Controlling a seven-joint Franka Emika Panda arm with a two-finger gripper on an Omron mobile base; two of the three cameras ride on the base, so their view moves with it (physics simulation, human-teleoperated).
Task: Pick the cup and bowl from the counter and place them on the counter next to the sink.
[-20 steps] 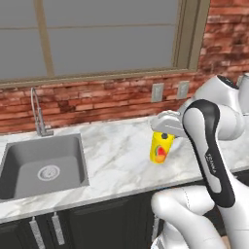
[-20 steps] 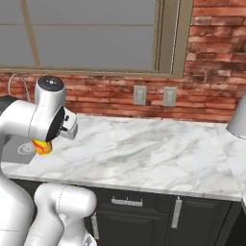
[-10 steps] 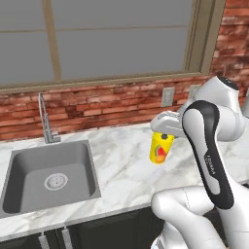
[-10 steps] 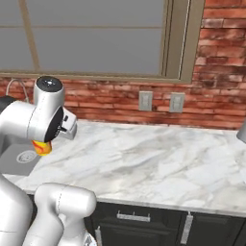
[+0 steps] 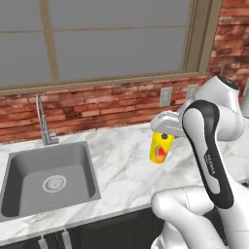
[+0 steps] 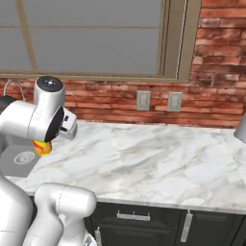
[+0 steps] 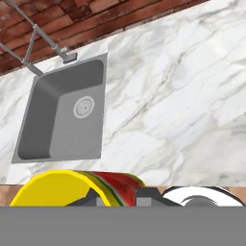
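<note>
My gripper [image 5: 164,131] is shut on the cup [image 5: 160,147], a small yellow tumbler with a red mark. It holds the cup by the rim, in the air above the white marble counter [image 5: 121,168]. The sink [image 5: 30,168] lies to the left of the cup, with its thin faucet [image 5: 42,119] at the back. In the hand view the cup [image 7: 62,186] sits at the bottom, with the sink [image 7: 57,125] and the counter [image 7: 182,96] above it in the picture. In the right base view the cup [image 6: 42,147] peeks out under the arm. The bowl is out of view.
A red brick wall with two outlets [image 6: 143,101] and a wide window runs behind the counter. Dark cabinets [image 6: 144,223] stand under the marble. A grey rounded thing [image 6: 241,129] shows at the right edge.
The whole picture has slid to the right, so the camera has moved left along the counter and more of the sink shows. The cup stays in the shut gripper.
</note>
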